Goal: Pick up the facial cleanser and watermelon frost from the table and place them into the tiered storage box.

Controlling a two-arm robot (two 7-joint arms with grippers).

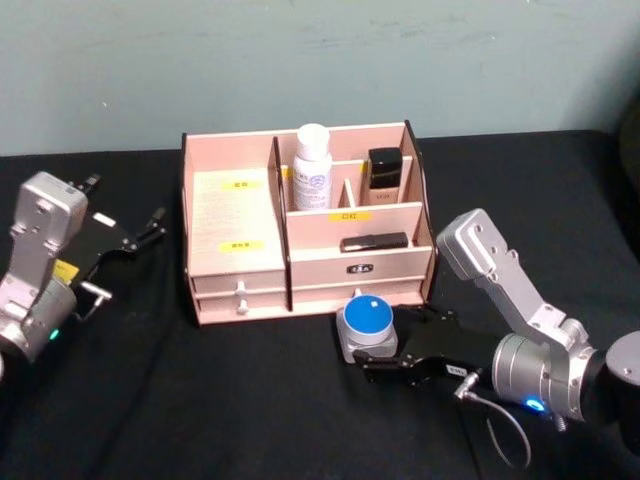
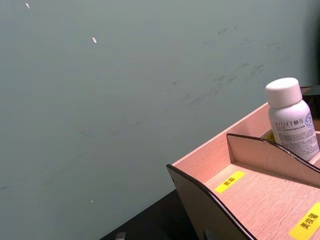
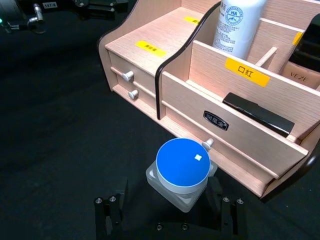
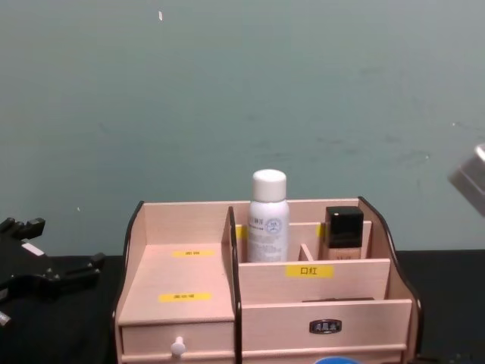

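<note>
blue-lidded jar [image 3: 182, 167] — likely the watermelon frost — is sitting on the black table [image 1: 200, 400] just before the tiered storage box [image 1: 350, 268], right gripper [image 3: 169, 205] straddling it, fingers spread; white bottle [image 1: 311, 165] is already standing inside, left gripper [image 1: 125, 200] idling at left, fingers apart.

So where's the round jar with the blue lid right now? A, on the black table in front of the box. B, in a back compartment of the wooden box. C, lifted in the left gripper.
A: the round blue-lidded jar stands on the black table just in front of the pale wooden tiered storage box, inside the open right gripper.
</note>
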